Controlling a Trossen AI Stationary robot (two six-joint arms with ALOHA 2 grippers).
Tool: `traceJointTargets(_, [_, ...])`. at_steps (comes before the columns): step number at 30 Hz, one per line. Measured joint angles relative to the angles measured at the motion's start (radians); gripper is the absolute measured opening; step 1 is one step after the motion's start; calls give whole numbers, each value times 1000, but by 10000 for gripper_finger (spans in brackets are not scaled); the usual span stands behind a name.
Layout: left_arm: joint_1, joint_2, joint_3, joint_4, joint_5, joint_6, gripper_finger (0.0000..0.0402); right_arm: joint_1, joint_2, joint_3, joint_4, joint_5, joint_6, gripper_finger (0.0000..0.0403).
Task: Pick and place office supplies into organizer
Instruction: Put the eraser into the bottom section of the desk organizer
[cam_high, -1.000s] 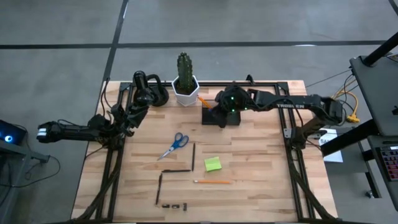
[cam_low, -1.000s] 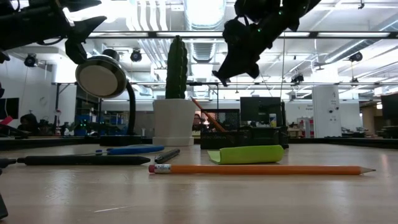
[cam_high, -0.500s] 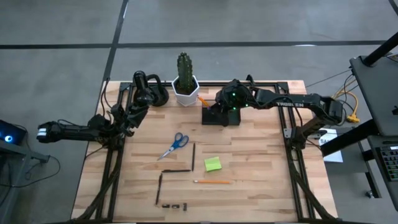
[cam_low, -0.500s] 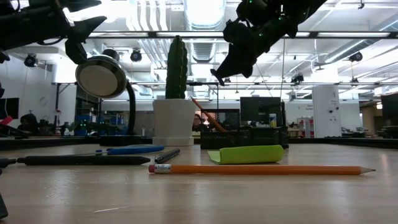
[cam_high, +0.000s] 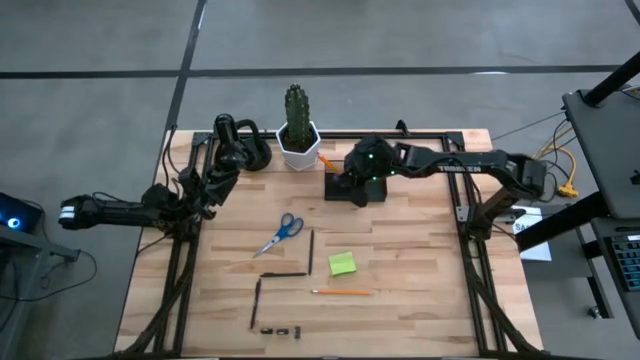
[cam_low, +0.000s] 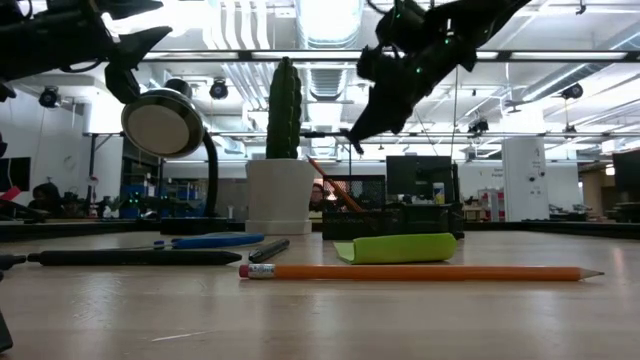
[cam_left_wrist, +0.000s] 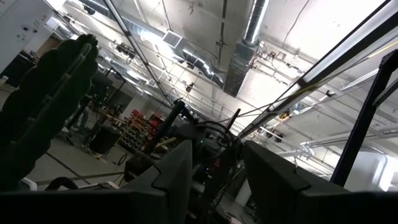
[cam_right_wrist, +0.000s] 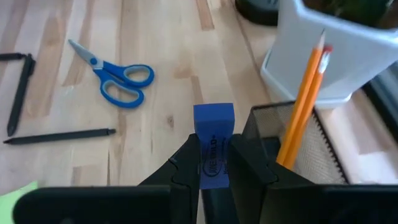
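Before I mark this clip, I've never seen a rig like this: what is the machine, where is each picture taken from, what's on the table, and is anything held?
Two dark robot arms work at a wooden table. One camera looks straight down, one sits at table height, and one rides on each wrist. The right gripper is shut on a small blue block, above the dark organizer, which already holds two orange pencils. The left gripper waits at the table's left edge, open and tilted up toward the ceiling. On the table lie blue scissors, dark pens, a green sticky-note pad, another pencil and small clips. A potted cactus stands at the back.
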Motion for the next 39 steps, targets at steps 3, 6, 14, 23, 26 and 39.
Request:
traceJointTargets(3, [0, 0, 0, 1, 0, 0, 130, 1, 36, -1, 12, 8, 36, 56])
traceJointTargets(6, [0, -2, 0, 1, 0, 0, 130, 1, 62, -1, 28, 51, 64, 56])
traceJointTargets(14, [0, -1, 0, 0, 0, 0, 130, 1, 74, -11, 29, 83, 36, 56])
traceJointTargets(23, [0, -2, 0, 0, 0, 0, 130, 10, 109, -40, 45, 147, 58, 56])
traceJointTargets(26, [0, -2, 0, 1, 0, 0, 130, 17, 109, -40, 47, 190, 61, 56])
traceJointTargets(39, [0, -2, 0, 1, 1, -1, 130, 88, 113, -48, 36, 287, -12, 56])
